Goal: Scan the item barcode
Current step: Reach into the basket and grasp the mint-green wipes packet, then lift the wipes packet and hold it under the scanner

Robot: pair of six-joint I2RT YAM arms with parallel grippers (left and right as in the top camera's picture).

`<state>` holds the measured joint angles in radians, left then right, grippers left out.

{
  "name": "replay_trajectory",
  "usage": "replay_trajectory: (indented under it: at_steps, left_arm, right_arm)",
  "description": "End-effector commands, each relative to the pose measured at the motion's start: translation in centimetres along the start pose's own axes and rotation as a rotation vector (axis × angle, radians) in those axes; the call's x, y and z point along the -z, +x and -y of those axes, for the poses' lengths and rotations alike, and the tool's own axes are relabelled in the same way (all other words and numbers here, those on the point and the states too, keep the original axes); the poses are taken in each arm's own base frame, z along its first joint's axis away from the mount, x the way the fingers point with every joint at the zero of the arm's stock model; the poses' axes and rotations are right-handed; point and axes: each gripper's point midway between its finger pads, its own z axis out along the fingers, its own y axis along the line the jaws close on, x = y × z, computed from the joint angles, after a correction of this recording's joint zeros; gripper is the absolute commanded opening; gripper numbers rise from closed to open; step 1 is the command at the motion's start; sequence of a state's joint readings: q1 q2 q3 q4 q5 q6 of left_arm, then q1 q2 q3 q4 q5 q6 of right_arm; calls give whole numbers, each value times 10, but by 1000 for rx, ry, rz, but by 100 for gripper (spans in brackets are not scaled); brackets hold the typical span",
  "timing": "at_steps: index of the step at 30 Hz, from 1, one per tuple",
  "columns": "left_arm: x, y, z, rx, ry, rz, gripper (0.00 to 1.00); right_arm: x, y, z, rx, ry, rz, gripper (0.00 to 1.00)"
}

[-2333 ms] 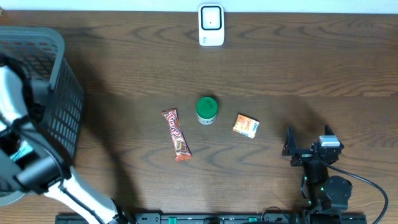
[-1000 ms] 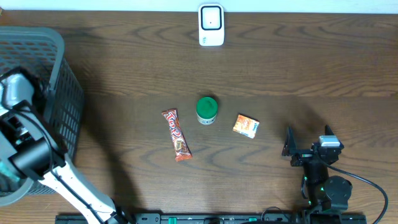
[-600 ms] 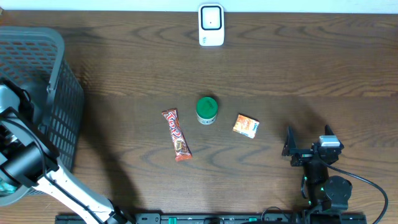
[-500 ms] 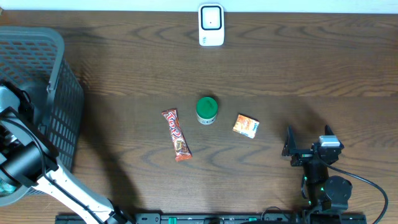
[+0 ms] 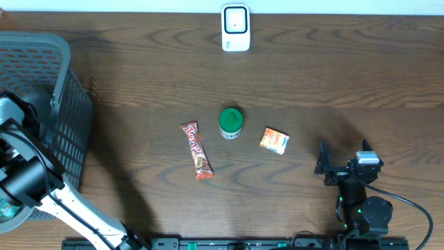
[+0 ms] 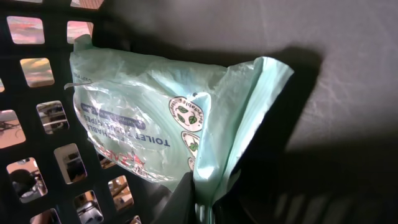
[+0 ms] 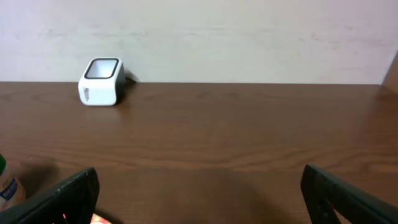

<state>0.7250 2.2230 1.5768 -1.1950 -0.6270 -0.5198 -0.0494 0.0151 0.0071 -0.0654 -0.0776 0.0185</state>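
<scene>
A pale green plastic packet [image 6: 161, 124] with printed labels lies inside the dark mesh basket [image 5: 66, 118] at the table's left end. My left gripper [image 6: 205, 208] is down in the basket, shut on the packet's crimped edge, which is pinched between the two dark fingers. From overhead, both arms show, the left reaching into the basket. The white barcode scanner [image 5: 235, 28] stands at the far edge of the table, and the same scanner [image 7: 101, 82] shows in the right wrist view. My right gripper [image 5: 344, 147] rests open at the near right, holding nothing.
A red candy bar [image 5: 197, 150], a green-lidded jar [image 5: 230, 122] and a small orange packet [image 5: 275, 140] lie mid-table. The basket's mesh wall [image 6: 37, 143] stands close on the left of the held packet.
The left arm sank deeper into the basket and its jaws went from open to shut on the packet's edge. The right arm and the table items stayed put.
</scene>
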Motion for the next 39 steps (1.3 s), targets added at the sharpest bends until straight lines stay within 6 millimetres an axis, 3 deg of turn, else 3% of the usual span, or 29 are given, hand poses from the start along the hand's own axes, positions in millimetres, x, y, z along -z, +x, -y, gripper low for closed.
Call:
replay_trajectory:
  at_steps: [1,4,10,13,22,24,27,32,39]
  left_arm:
    - [-4,-1,-1,-22,-1,-36,7]
    - [12,-8,-8,-17,7,-29,7]
    - [64,-19,-19,16,137,-29,7]
    - [107,-20,-20,54,300,-20,7]
    - [212,-3,-29,103,786,74,7]
    - [235,1,-39,100,873,131,7]
    - [266,8,-73,135,943,260,7]
    - [330,49,-121,124,1186,434,7]
    - [403,138,-182,24,1541,624,7]
  right_arm:
    - [0,1,1,-14,2,-3,99]
    - [0,1,1,-14,2,-3,99]
    - [0,1,1,-14,2,-3,99]
    - [0,1,1,-14,2,-3,99]
    - [0,1,1,-14,2,-3,99]
    - [0,1,1,-14,2,-3,99]
    - [0,1,1,-14,2,-3,99]
    - [0,1,1,-14,2,-3,99]
    - [0,1,1,-14,2,-3,99]
